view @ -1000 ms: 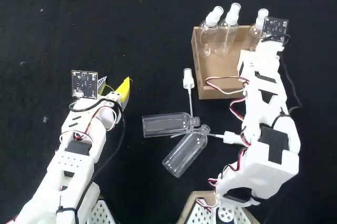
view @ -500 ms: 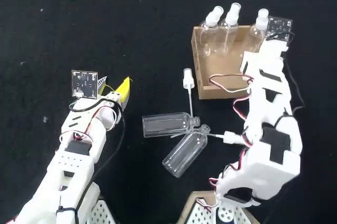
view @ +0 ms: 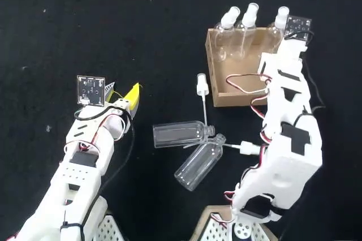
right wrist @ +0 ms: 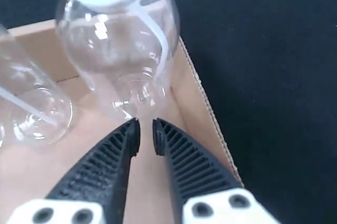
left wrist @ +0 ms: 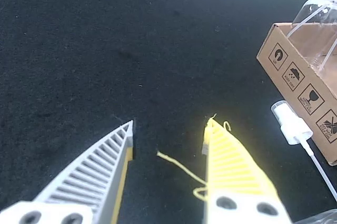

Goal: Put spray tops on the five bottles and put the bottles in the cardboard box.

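Observation:
Three clear bottles with white spray tops stand in the cardboard box point(view: 240, 99); the rightmost bottle point(view: 278, 29) is by my right arm. In the right wrist view that bottle point(right wrist: 121, 40) stands just beyond my right gripper point(right wrist: 146, 125), whose black fingers are shut with nothing between them, low over the box floor. Two uncapped bottles lie crossed on the table, one point(view: 181, 134) above the other point(view: 201, 164). A loose spray top point(view: 202, 85) lies left of the box, another point(view: 249, 149) beside my right arm's base. My left gripper point(left wrist: 171, 129) hovers open over bare table, left of the lying bottles.
A black cloth covers the table point(view: 113, 31), with wide free room at the back left. The box's printed side wall point(left wrist: 300, 84) and the nearer spray top point(left wrist: 289, 121) show in the left wrist view. A loose yellow thread hangs from the yellow finger point(left wrist: 231, 166).
My right arm has shifted slightly at the box's right side, and the rightmost bottle sits a touch farther back. The left arm has not moved.

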Available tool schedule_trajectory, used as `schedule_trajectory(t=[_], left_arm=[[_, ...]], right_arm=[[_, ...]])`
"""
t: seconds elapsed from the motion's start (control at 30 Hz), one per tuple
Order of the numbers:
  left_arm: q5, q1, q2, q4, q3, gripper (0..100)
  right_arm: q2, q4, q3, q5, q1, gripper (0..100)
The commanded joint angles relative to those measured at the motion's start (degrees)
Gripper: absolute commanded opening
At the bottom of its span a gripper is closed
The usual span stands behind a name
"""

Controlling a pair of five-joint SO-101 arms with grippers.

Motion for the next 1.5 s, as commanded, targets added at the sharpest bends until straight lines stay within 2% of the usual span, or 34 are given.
schedule_trajectory(t=[0.0, 0.23, 0.67, 0.97, 1.07, 1.23, 1.37, 1.47], left_arm=[[-0.3, -0.6, -0.1, -1.1, -1.9, 21], [-0.3, -0.6, -0.1, -1.1, -1.9, 21], [-0.3, -0.6, -0.1, -1.1, -1.9, 21], [-0.3, -0.5, -0.1, -1.1, -1.8, 21], [-0.3, -0.5, -0.1, -1.1, -1.8, 21], [-0.3, -0.3, -0.2, -1.1, -1.6, 21], [-0.3, -0.2, -0.2, -1.1, -1.5, 21], [-0.3, -0.2, -0.2, -0.8, -1.5, 21]], right_arm=[[-0.5, -1.7, -3.6, 0.5, 0.4, 1.1], [0.0, -6.9, -3.2, 0.4, -0.4, 1.1], [-0.9, -7.0, -1.5, 0.4, -1.4, 1.1], [-13.2, -6.0, 8.7, 0.4, -1.7, 1.2], [-20.0, 0.5, 11.5, 0.4, -1.7, 1.3], [-32.5, 18.9, 11.9, 0.0, -1.9, 1.3], [-41.8, 32.3, 12.9, 0.0, -5.7, 1.3], [-46.7, 38.3, 15.4, -0.1, -9.5, 1.3]])
